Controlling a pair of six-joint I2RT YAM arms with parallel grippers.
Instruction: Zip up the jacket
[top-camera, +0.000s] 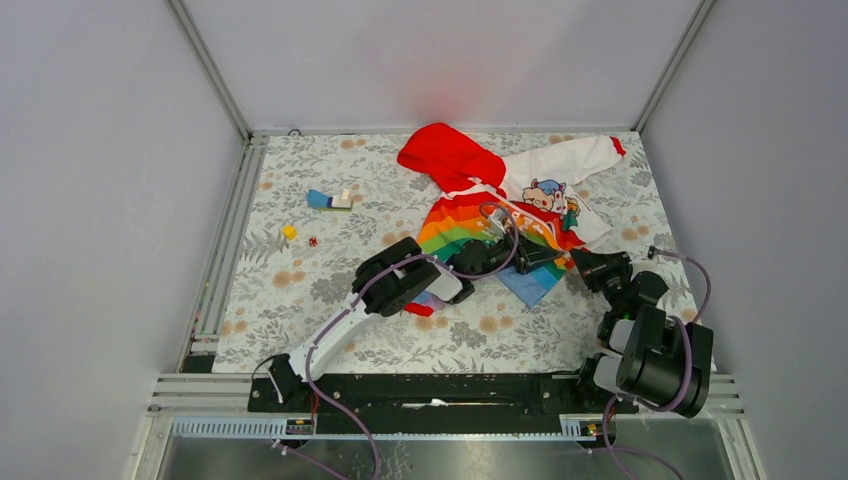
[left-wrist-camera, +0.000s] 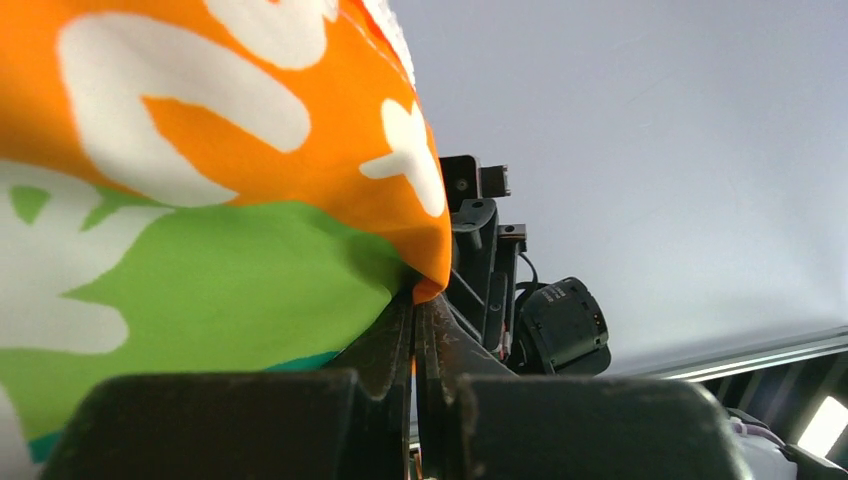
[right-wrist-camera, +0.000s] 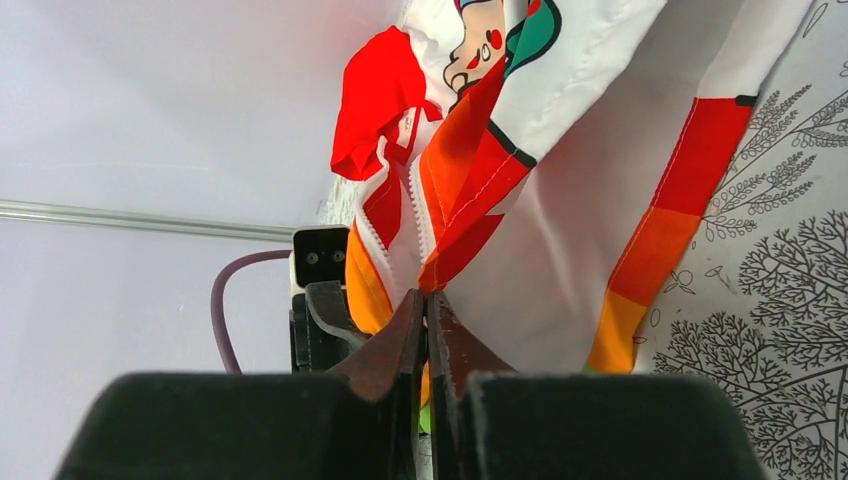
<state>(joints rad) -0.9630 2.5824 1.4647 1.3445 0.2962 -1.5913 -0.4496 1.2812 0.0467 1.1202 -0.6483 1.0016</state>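
Cannot make out any zip slider on the rainbow-striped, red-hooded fabric jacket (top-camera: 462, 222), cropped at 9 and 12 o'clock in the left wrist view, nor name the tiny yellow speck (top-camera: 289, 232) and red speck (top-camera: 312, 242) at its 9 o'clock.

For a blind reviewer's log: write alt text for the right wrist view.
The right gripper is shut on the orange-red edge of the rainbow-striped fabric jacket, beside its white zipper teeth. The red hood lies beyond; a grey floral tablecloth shows at right.
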